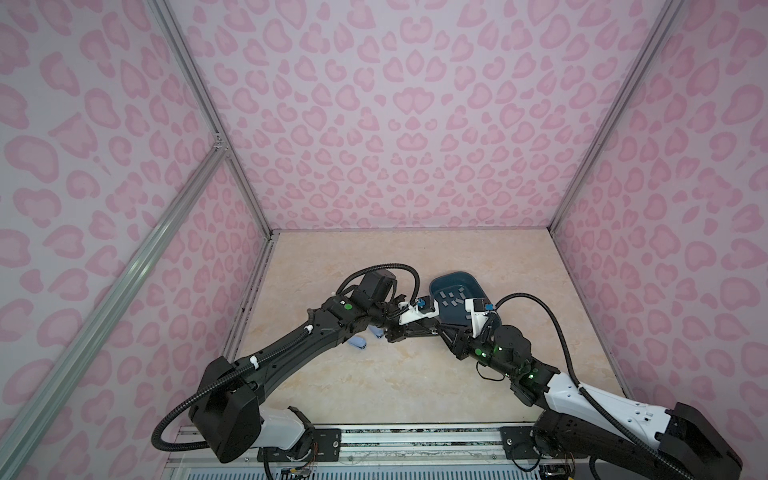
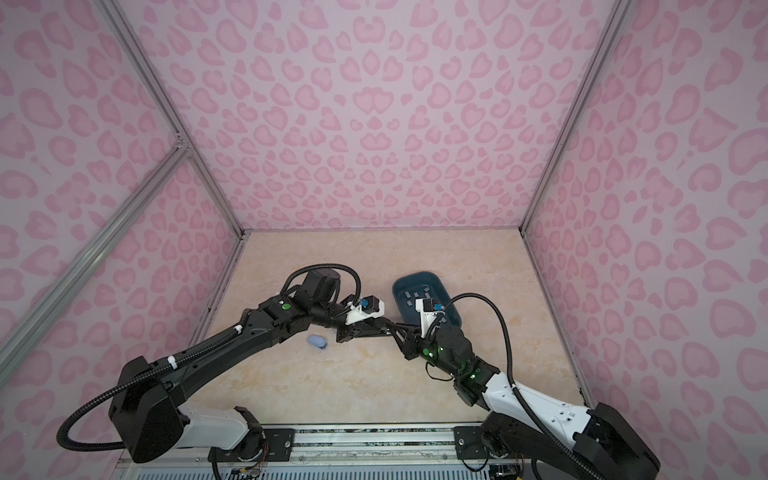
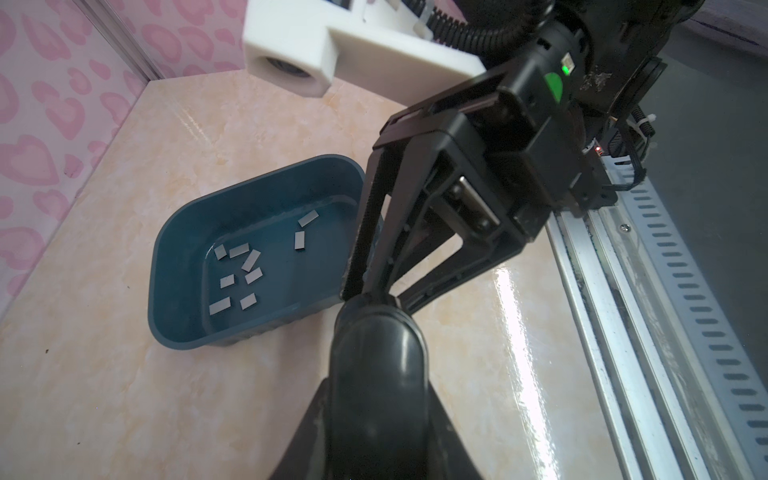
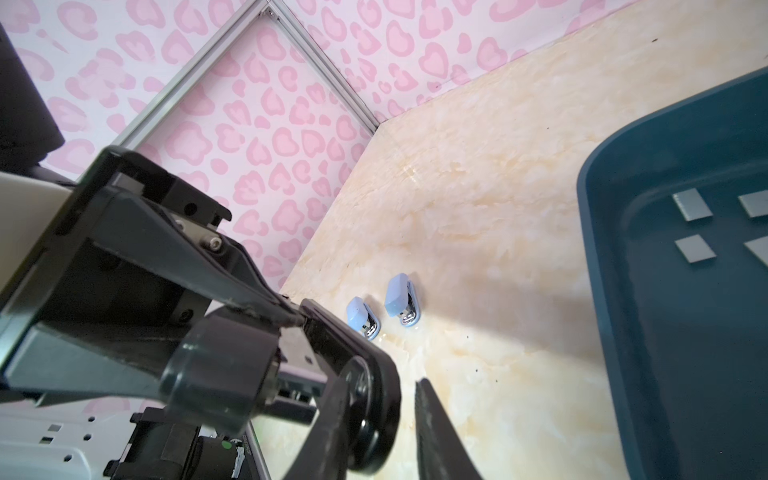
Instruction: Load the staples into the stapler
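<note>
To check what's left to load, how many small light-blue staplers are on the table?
2. One stapler and a second stapler sit side by side on the table, outside the blue bin. Others may be hidden.

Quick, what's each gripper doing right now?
Left gripper: closed on the dark stapler.
Right gripper: fingers at the stapler's end; grip cannot be told.

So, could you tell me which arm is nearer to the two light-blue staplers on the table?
Left. In a top view the left arm runs right beside the light-blue staplers; the right arm comes in from the opposite side, well clear of them.
</note>
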